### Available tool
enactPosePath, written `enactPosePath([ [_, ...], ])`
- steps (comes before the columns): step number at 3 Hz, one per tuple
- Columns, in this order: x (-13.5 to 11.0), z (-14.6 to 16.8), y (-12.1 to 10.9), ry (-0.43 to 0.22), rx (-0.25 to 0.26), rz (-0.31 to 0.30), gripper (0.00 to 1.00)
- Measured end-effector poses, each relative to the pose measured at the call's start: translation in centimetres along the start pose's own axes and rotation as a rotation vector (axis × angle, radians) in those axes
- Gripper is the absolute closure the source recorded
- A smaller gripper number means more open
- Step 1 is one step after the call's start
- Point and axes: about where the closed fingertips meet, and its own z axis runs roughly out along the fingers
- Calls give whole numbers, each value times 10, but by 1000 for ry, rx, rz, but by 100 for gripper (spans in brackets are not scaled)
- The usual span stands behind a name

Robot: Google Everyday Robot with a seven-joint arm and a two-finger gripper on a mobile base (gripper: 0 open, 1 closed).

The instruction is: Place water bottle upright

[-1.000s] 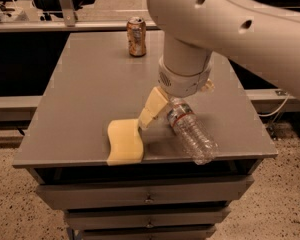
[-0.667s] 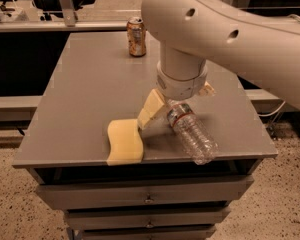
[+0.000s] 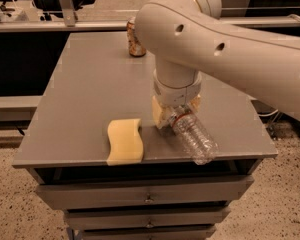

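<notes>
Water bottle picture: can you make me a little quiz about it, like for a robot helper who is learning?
1. True or false: the bottle stands upright on the table.
2. What is closing on the bottle's neck? A) the pincer B) a person's hand C) nothing
3. What colour is the sponge near the table's front edge?

Key
1. False. It lies on its side, with its bottom near the front edge.
2. A. The pincer sits over the front right part of the table, closing on the neck.
3. Yellow.
</notes>
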Motion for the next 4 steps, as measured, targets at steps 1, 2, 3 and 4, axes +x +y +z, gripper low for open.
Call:
enactPosePath([
  [1, -2, -3, -3, -12, 9, 19, 65],
  [2, -12, -21, -8, -60, 11, 11, 88],
  [3, -22, -39, -18, -128, -15, 6, 100],
  [4, -47, -67, -39, -313, -81, -41, 100],
])
